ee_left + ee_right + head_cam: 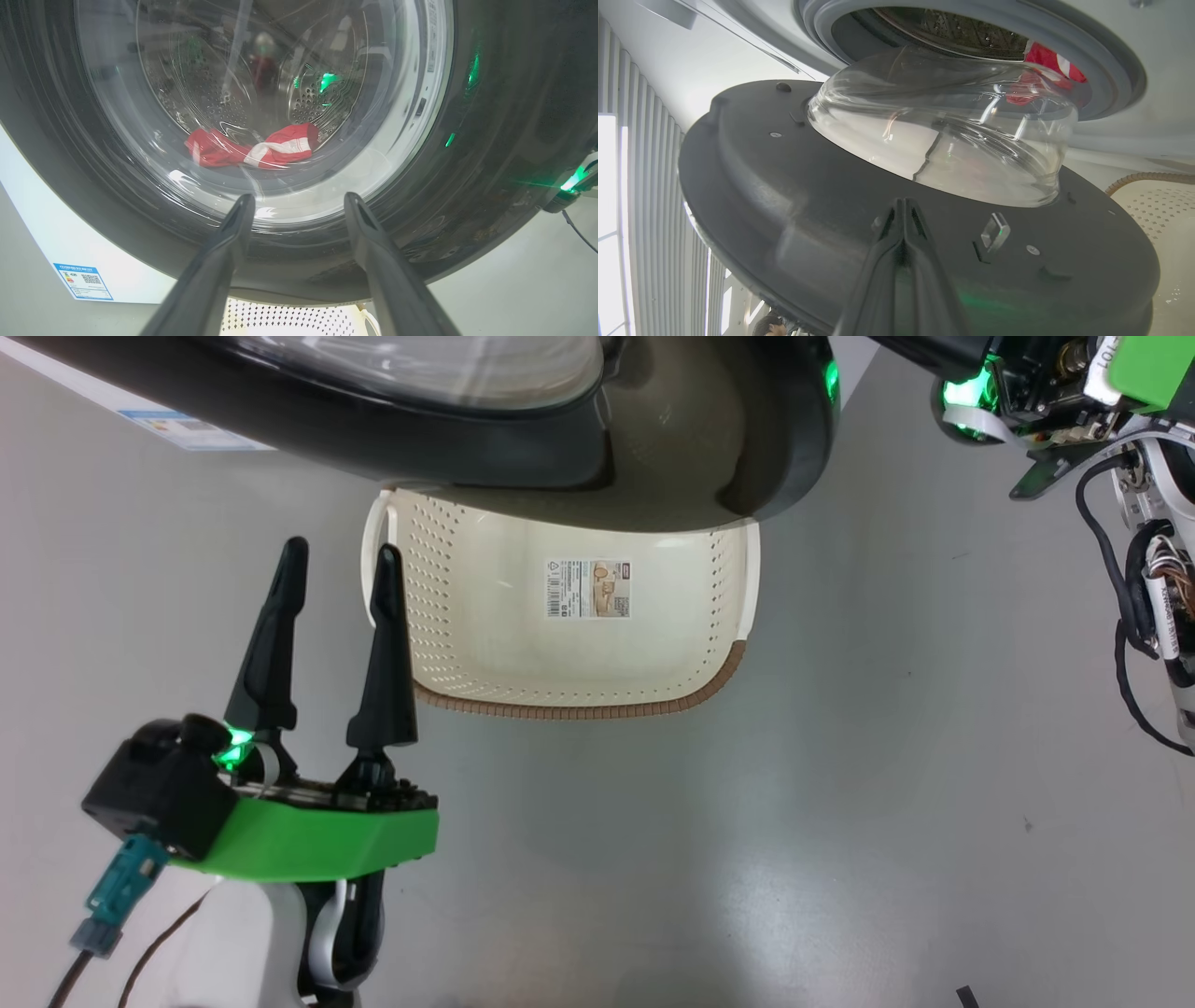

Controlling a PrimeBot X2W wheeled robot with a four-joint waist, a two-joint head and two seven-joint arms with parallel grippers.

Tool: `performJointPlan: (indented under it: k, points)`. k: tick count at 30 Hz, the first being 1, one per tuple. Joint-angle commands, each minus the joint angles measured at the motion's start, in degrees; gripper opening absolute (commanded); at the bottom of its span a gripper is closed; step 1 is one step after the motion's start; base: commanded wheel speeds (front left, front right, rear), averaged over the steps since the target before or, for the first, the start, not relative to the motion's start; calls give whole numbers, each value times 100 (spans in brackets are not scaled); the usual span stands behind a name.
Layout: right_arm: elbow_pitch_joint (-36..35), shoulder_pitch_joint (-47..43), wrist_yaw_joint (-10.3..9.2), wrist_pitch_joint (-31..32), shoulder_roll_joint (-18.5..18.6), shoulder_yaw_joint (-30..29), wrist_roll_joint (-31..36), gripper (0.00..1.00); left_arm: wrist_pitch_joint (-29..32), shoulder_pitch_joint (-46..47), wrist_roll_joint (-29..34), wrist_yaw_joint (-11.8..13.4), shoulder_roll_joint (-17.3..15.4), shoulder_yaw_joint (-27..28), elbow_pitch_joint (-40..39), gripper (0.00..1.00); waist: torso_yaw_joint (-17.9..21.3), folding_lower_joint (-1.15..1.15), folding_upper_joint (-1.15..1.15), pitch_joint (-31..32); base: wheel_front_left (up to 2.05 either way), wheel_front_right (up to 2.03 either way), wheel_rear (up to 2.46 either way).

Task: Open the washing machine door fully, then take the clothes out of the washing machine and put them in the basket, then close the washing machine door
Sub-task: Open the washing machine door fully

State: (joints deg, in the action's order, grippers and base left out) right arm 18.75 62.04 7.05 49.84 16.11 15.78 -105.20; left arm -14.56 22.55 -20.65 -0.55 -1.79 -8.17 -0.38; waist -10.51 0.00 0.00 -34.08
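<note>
Red, white-striped clothes (261,148) lie inside the washing machine (56,233) behind its part-open, black-rimmed door (784,186), with the cream basket (579,705) on the floor (747,849) below. The left fingers (383,644) are spread and empty; the right fingers (903,242) are clenched against the door's inner face.

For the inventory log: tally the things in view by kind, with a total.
washing machine: 1
washing machine door: 1
basket: 1
heap of red clothes: 1 (garments within cannot be counted)
grippers: 2, left gripper and right gripper
Total: 6
</note>
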Motion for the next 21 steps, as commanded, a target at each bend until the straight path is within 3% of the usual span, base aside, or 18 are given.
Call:
performJointPlan:
  k: [1, 2, 3, 4, 5, 13, 16, 21]
  points:
    - [-211, -164, 44, -143, -102, -25, 210, 0, -44, -70, 80, -38, -109, 193, -139, 100, 10, 0, 0, -9, 0, 0, 0]
    - [-230, -170, 44, -286, -103, -65, 337, 1, -44, -74, 81, -37, -109, 202, -148, 100, 19, 0, 0, -19, 0, 0, 0]
    - [-267, -171, 44, -458, -106, -104, 501, 42, -44, -75, 79, -40, -109, 208, -157, 100, 28, 0, 0, -30, 0, 0, 0]
    - [-309, -185, 44, -622, -111, -130, 674, 94, -44, -75, 77, -46, -109, 215, -166, 100, 38, 0, 0, -42, 0, 0, 0]
    - [-352, -213, 44, -760, -113, -137, 843, 100, -44, -72, 77, -52, -109, 222, -168, 100, 48, 0, 0, -54, 0, 0, 0]
    - [-1024, -588, 44, -2300, 78, -70, 2344, 100, -44, 18, 96, -66, -109, 242, -155, 100, 146, 0, 0, -121, 0, 0, 0]
    - [-1297, -709, 44, -2819, 284, 148, 2842, 100, -44, 40, 104, -72, -109, 230, -150, 100, 160, 0, 0, -137, 0, 0, 0]
    - [-1580, -1145, 44, -4407, 899, 829, 3788, 100, -44, 81, 129, -80, -109, 223, -116, 100, 186, 0, 0, -103, 0, 0, 0]
